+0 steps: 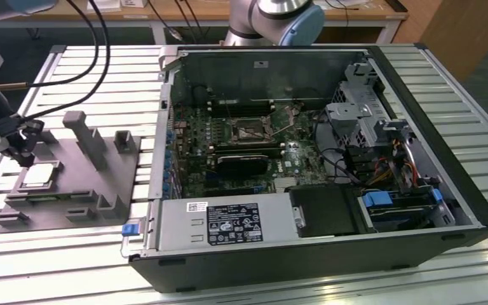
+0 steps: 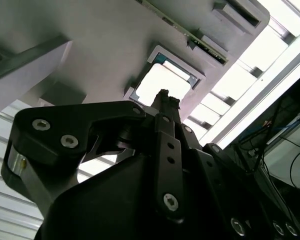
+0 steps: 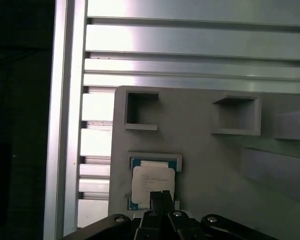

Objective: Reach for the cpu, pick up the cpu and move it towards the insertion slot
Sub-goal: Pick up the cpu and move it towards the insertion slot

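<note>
The gripper (image 1: pixel 23 154) hung almost straight over the cpu (image 1: pixel 40 176), which lay flat in its square recess on the grey fixture (image 1: pixel 100 171), just beneath the tips. In the first wrist view the fingertips (image 3: pixel 156 200) looked pinched together on nothing. The insertion slot (image 1: pixel 250 132) sat well apart, towards the exterior view's right, inside the open computer case (image 1: pixel 312 254)
</note>
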Controlling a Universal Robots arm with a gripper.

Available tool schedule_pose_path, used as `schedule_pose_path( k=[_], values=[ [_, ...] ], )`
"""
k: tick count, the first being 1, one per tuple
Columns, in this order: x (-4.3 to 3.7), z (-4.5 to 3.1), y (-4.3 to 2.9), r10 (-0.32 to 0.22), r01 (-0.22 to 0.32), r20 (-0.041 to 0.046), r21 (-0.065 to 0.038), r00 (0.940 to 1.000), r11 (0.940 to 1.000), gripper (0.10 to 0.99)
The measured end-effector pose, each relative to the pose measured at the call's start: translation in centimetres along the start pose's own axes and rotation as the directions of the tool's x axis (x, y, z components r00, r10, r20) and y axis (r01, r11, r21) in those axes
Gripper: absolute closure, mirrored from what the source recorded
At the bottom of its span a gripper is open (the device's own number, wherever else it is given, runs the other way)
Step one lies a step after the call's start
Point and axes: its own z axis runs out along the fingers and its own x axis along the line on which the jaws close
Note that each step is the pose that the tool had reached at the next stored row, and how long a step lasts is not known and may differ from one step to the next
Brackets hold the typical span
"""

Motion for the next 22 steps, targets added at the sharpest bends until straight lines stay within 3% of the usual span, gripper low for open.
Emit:
schedule_pose_path(
  k=[16, 22],
  values=[
    [0.26, 2.90, -0.11, 0.000, 0.000, 0.0000, 0.000, 1.0000, 1.0000, 0.980],
    [0.26, 3.14, -0.12, 0.000, 0.000, -0.0002, 0.000, 1.0000, 1.0000, 0.980]
  ],
)
